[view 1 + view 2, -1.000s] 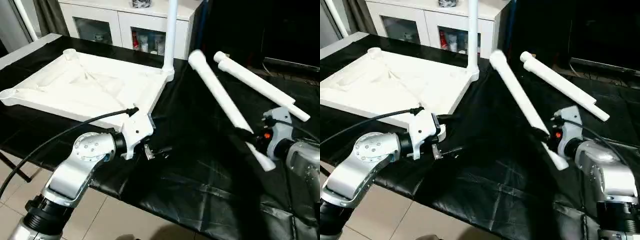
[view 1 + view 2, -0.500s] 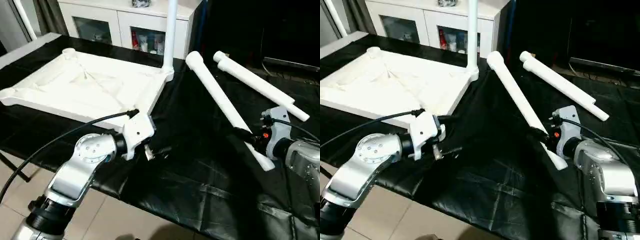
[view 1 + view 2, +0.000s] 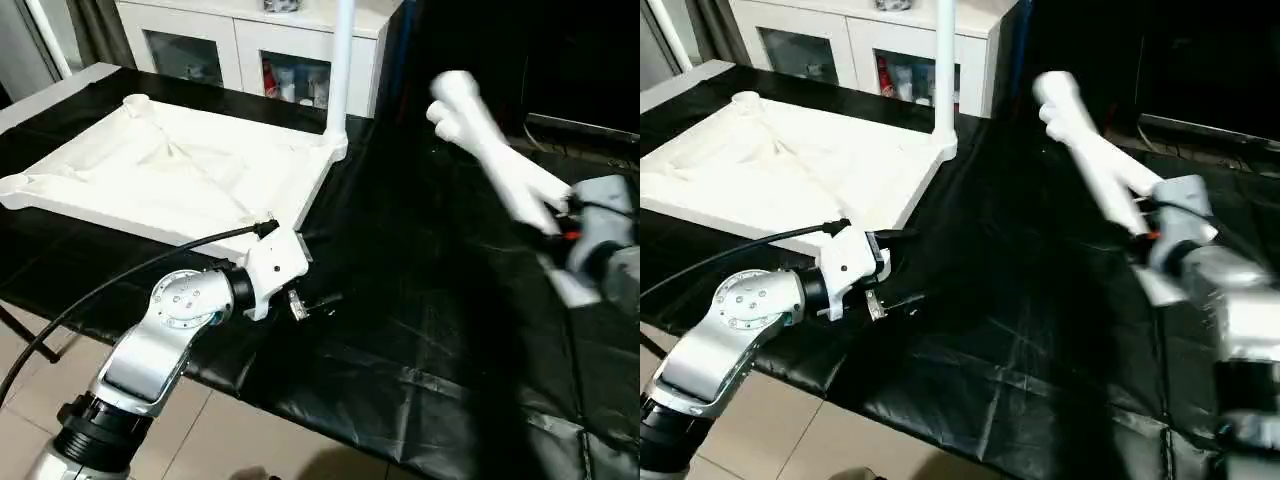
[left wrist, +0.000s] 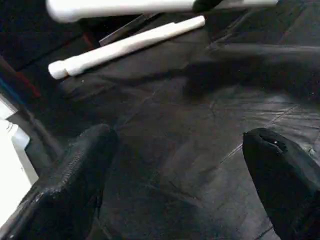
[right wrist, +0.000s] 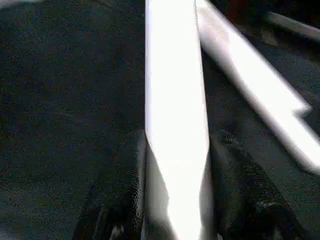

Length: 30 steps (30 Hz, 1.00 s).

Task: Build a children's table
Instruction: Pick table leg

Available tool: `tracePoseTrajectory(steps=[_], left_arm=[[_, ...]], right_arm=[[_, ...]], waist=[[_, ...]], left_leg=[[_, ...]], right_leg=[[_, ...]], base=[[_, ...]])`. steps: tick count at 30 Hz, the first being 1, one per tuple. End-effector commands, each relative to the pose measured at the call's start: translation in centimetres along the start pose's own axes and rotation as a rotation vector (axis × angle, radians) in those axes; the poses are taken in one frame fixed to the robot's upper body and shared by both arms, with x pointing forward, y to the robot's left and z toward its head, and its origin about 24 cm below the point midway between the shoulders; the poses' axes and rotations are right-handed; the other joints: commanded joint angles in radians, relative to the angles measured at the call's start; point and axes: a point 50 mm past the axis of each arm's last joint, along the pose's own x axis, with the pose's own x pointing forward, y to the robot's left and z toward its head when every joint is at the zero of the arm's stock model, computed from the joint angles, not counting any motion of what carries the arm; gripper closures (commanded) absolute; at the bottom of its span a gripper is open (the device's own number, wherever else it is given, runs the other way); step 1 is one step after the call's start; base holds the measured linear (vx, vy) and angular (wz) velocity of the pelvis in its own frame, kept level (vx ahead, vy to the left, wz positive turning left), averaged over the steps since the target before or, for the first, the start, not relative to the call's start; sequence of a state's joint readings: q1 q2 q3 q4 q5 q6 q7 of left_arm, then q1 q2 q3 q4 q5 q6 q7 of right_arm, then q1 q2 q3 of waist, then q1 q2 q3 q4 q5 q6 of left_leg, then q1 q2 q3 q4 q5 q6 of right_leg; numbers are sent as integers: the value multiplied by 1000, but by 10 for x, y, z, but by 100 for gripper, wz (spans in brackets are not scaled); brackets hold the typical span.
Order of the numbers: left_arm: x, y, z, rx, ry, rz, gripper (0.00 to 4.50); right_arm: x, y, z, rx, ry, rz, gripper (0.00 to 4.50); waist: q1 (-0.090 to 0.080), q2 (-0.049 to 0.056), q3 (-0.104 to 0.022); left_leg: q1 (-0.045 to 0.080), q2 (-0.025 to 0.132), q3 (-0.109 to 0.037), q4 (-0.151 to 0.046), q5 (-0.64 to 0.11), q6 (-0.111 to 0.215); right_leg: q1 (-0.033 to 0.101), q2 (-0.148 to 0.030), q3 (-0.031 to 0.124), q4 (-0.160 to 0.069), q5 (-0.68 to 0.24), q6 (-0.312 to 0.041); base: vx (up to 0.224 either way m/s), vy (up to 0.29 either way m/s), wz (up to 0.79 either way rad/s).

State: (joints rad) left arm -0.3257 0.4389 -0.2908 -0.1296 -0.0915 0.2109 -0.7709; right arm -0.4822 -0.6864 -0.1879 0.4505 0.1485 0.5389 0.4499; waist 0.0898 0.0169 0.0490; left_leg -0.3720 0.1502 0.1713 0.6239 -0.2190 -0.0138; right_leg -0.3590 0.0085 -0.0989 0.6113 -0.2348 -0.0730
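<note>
While the white table top [image 3: 180, 170] lies upside down on the black desk [image 3: 400, 330], one white leg [image 3: 342, 60] already stands straight up in its far corner socket. The top's ribbed underside faces up, and it sits on the robot's left side of the desk.

A second leg [image 3: 1095, 155] is up in the air on the robot's right side. The right gripper [image 5: 175, 165] has its fingers [image 5: 125, 185] clamped on both sides of it, near its thin end. The leg's thick end points up and away from the robot. It looks blurry in the head views.

A third leg [image 4: 125, 46] lies flat on the desk just past the lifted one.

The left gripper [image 4: 175, 175] hangs over the near edge of the desk, just beside the table top's near corner. Its fingers [image 4: 75, 180] are spread wide apart and hold nothing.

Behind the desk stands a white cabinet [image 3: 250, 55] with glass doors.
</note>
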Motion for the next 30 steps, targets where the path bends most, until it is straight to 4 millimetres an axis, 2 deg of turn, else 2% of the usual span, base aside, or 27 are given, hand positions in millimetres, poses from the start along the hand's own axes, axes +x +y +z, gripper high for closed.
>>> tracePoseTrajectory(steps=[1,2,3,4,8,12,17,19,21,23,26,30], left_arm=[[0,1,3,15,-7,-5,0],[-1,1,4,15,-8,-6,0],[-1,1,4,15,-8,-8,0],[-2,1,4,15,-8,-8,0],[-4,0,3,15,-1,-19,0],[-6,0,3,22,5,-28,0],[-6,0,6,23,-3,-38,0],[-6,0,6,23,-3,-38,0],[-7,-1,6,20,-5,-48,0],[-7,-2,6,18,-2,-55,0],[-7,-2,6,18,0,-58,0],[-7,-2,5,18,4,-66,0]], right_arm=[[-1,-19,5,-41,-5,-97,307],[-1,-28,4,-54,9,-137,307],[-2,-36,3,-67,22,-174,307],[-3,-41,3,-76,29,-195,307],[-5,-60,-4,-109,100,-260,307],[-8,-69,-10,-136,159,-265,307],[-13,-79,-17,-215,238,-262,307],[-13,-79,-17,-215,238,-262,307],[-19,-88,-26,-257,300,-271,307],[-22,-91,-29,-261,319,-278,307],[-23,-93,-30,-260,323,-281,307],[-28,-98,-36,-283,371,-287,307]], waist=[[-3,-26,-66],[-3,-26,-66],[-1,-27,-67],[-2,-28,-67],[-7,-29,-65],[-5,-29,-65],[-3,-30,-66],[-3,-31,-63],[-3,-32,-63],[1,-30,-61],[-1,-29,-61],[-2,-32,-60]], left_leg=[[1,88,-39,-51,53,116],[1,88,-39,-50,55,114],[-5,83,-38,-47,68,120],[-4,83,-36,-46,65,124],[-7,83,-36,-44,50,138],[-9,85,-35,-41,53,149],[-10,91,-35,-36,53,154],[-10,90,-33,-36,36,151],[-8,89,-31,-36,24,145],[-6,87,-29,-35,12,137],[-9,89,-30,-35,12,141],[-10,85,-28,-34,2,140]], right_leg=[[54,-166,83,-68,-32,-56],[53,-165,82,-68,-32,-59],[56,-160,83,-65,-12,-53],[52,-159,82,-66,-10,-54],[50,-156,75,-71,-55,-46],[47,-153,75,-68,-51,-57],[44,-157,75,-60,-35,-89],[43,-156,75,-64,-65,-90],[41,-158,74,-67,-93,-97],[40,-155,76,-72,-124,-93],[40,-155,74,-70,-117,-90],[39,-154,73,-72,-135,-89]], base=[[0,0,0],[0,0,0],[0,0,0],[0,0,0],[0,0,0],[0,0,0],[0,0,0],[0,0,0],[0,0,0],[0,0,0],[0,0,0],[0,0,0]])
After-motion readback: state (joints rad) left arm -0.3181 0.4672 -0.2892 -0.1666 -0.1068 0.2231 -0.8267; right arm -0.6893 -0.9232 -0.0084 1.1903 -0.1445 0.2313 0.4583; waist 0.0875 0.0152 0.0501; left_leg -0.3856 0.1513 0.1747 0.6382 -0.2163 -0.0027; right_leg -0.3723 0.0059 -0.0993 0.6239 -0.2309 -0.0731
